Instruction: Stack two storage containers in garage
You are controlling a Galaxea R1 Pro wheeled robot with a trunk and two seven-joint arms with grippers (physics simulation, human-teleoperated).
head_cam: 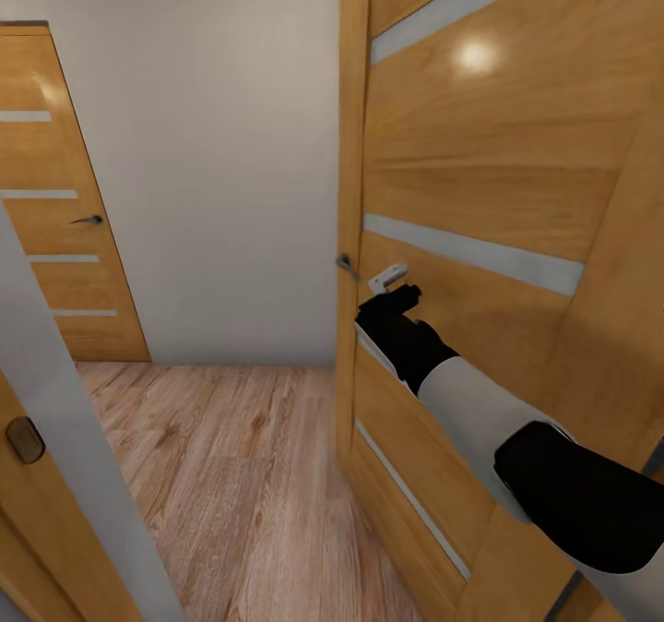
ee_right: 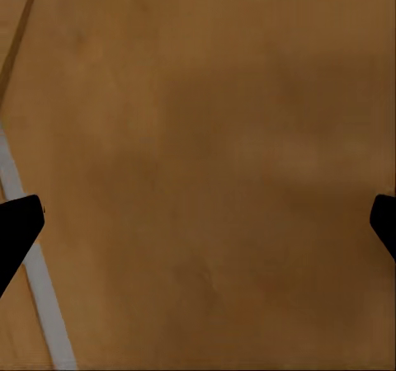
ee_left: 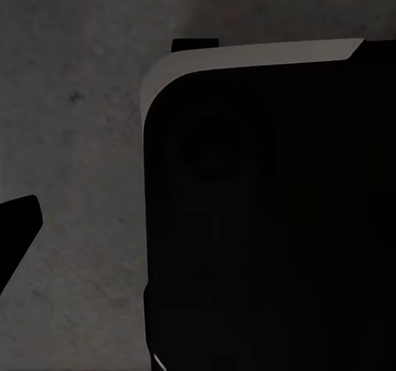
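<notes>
One right gripper against honey-wood door, fingers spread wide, nothing held, second door beyond plank floor, left gripper state unclear.

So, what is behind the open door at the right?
Nothing can be seen there: the door covers it. Past its edge, wood floor, grey wall, another shut door.

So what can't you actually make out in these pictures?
- Head view: what lies behind the near wooden door, which blocks that side; whether the right gripper touches it.
- Left wrist view: the left gripper's surroundings, mostly hidden by a black body close to the camera.
- Right wrist view: the fingertips, cut off at the edges, before bare door wood.
</notes>
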